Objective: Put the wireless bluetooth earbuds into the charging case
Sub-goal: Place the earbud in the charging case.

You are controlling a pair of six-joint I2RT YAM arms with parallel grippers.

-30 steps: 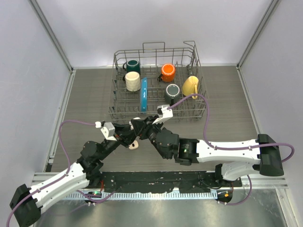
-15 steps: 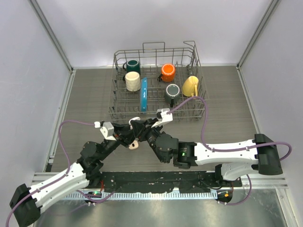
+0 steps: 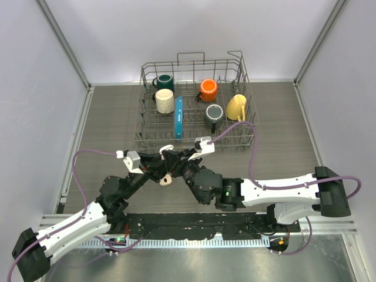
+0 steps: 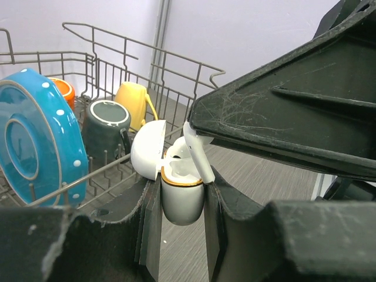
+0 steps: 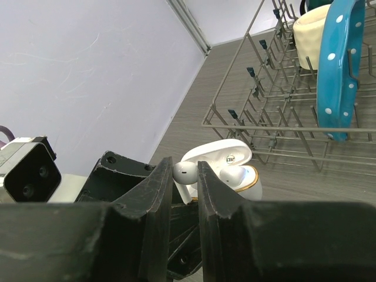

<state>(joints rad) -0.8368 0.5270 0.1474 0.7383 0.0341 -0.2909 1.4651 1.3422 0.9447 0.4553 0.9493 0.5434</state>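
The earbud (image 4: 197,154) is pinched in my right gripper (image 5: 184,183), its stem tilted against the rim of the open case (image 4: 182,194); my left gripper (image 4: 181,207) clamps that case by its sides, lid hinged back; 1 bud seems already seated inside. To do this well I'd square the stem with the free socket, lower slowly and let go only once it seats; the left should not twist. Both arms reach forward and meet at mid-table, fingers almost touching, just short of the rack (image 3: 194,111).
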